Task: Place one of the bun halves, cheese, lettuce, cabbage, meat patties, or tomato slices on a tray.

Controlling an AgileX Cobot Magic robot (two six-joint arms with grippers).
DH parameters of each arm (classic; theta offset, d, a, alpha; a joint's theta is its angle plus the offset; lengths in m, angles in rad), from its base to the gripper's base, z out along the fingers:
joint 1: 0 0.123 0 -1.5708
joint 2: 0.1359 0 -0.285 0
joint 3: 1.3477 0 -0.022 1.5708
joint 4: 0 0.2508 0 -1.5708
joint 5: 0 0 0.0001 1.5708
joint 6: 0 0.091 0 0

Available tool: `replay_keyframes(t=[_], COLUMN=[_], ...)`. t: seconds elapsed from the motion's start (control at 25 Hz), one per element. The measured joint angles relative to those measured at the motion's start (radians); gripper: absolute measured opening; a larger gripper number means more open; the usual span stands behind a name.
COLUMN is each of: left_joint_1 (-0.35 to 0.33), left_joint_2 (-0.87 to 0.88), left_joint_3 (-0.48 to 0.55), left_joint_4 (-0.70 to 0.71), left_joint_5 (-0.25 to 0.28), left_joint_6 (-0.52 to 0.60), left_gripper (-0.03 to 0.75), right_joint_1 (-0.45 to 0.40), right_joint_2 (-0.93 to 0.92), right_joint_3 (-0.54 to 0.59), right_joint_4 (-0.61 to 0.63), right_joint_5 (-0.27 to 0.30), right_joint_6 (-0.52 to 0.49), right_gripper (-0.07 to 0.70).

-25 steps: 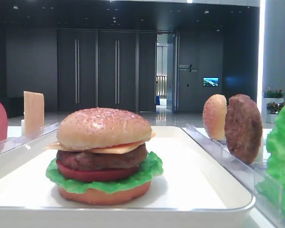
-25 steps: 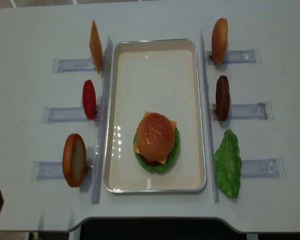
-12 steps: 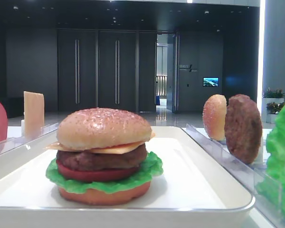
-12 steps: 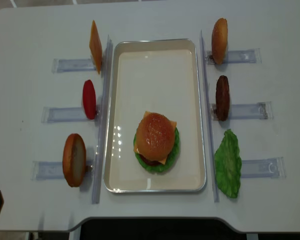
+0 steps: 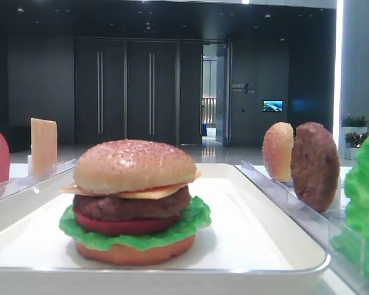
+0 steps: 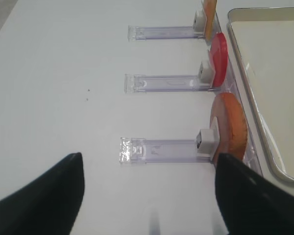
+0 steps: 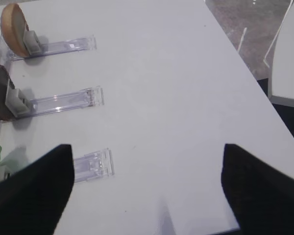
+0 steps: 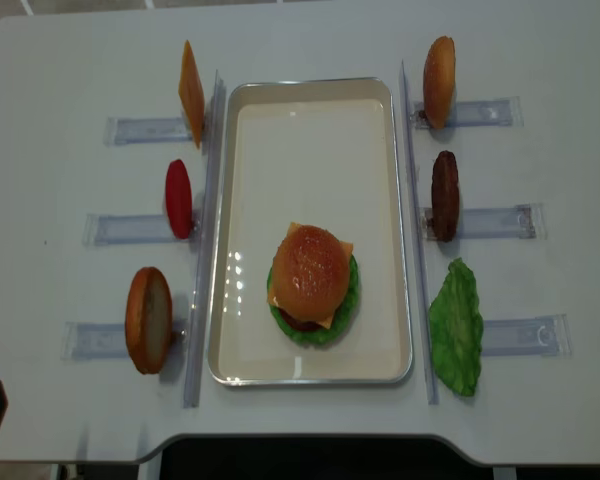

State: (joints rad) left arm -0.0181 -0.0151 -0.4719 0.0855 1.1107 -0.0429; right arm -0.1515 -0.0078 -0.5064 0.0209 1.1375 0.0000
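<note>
No readable text anywhere. A wall sign (image 5: pixel 242 88) right of center in the high exterior view carries pale lettering, too small and blurred to read; a small lit screen (image 5: pixel 272 106) beside it shows no legible characters.

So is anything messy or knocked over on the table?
Nothing is spilled or knocked over. The burger sits neatly stacked on the tray. The one slightly odd thing is the cheese inside it, turned so its corners poke out past the bun top.

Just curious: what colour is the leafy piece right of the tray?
Bright green lettuce, clearest in the overhead exterior view.
</note>
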Motion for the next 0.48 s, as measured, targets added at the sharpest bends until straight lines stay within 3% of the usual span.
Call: replay_keyframes(t=[0.48], left_joint_1=[0.000], left_joint_2=[0.000], left_joint_3=[0.000], left_joint_4=[0.000], left_joint_5=[0.000], left_joint_6=[0.000], left_gripper=[0.636], right_joint_1=[0.000], right_joint_2=[0.000], right_joint_3=[0.000], right_joint_4=[0.001], right_joint_5=[-0.001], right_joint_6=[0.000], right_gripper=[0.581])
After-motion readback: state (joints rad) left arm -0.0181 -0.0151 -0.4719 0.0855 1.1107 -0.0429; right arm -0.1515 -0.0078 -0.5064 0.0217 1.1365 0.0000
